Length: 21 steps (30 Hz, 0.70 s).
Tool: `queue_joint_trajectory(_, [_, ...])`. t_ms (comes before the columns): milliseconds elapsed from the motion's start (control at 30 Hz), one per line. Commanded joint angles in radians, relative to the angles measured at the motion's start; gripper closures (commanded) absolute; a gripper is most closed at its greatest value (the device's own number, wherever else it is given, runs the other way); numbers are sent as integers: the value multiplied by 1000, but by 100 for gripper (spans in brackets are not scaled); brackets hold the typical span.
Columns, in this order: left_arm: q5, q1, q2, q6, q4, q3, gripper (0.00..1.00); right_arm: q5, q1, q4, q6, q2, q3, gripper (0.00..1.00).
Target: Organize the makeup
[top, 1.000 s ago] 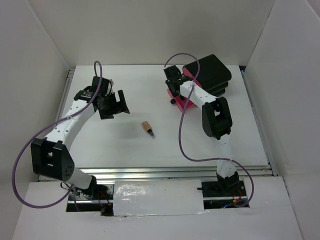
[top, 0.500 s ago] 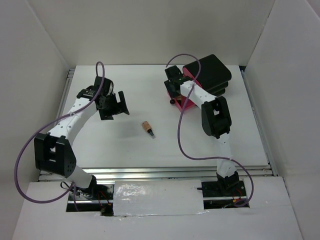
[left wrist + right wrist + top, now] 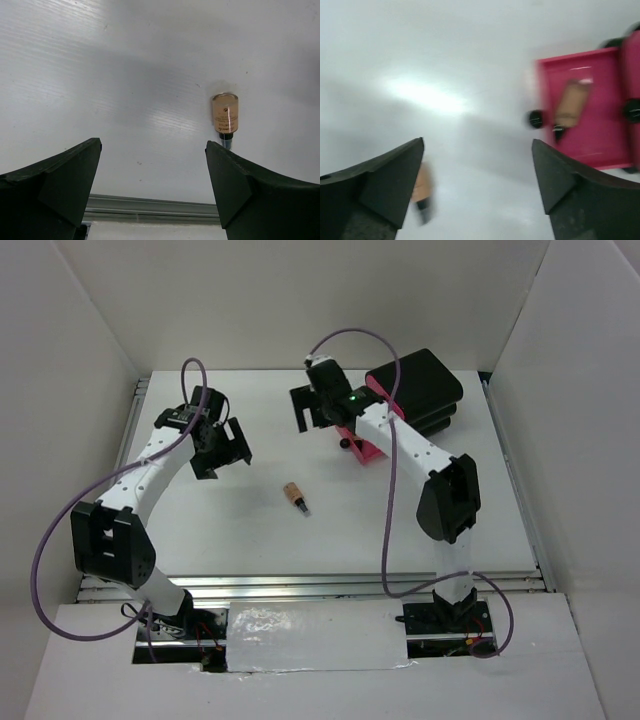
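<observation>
One tan bottle (image 3: 293, 496) lies on its side on the tabletop (image 3: 250, 540), well off to the near-left of the black box (image 3: 415, 388). Only my right wrist view, blurred as it is, shows a second tan bottle (image 3: 570, 105) lying inside the box's open pink drawer (image 3: 600, 137). My left gripper (image 3: 226, 445) hangs spread and empty, farther left of the box than the tan bottle and apart from it, while my right gripper (image 3: 312, 408), also spread and empty, sits just left of the box.
</observation>
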Motion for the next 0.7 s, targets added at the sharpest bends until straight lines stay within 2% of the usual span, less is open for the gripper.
queue_joint_trajectory(0, [-94,-2,9,-72,-86,77,1,-131,120,-59,145,-79,-70,0])
queue_joint_trajectory(133, [-73,-3,0,-83,-81,65,1,-175,213,-17,182,-98,-179,1])
queue_joint_trajectory(233, [-47,-3,-16,-85,-58,28,1,-204,252,-31,176,-50,-175,8])
queue_joint_trajectory(333, [-32,-3,-39,-81,-47,0,1,-218,255,-42,179,5,-163,18])
queue_joint_trajectory(533, [-16,-3,-86,-72,-23,-44,1,-163,255,-31,153,88,-170,20])
queue_joint_trajectory(667, [-22,-3,-105,-69,-27,-64,1,-181,255,-40,153,140,-152,25])
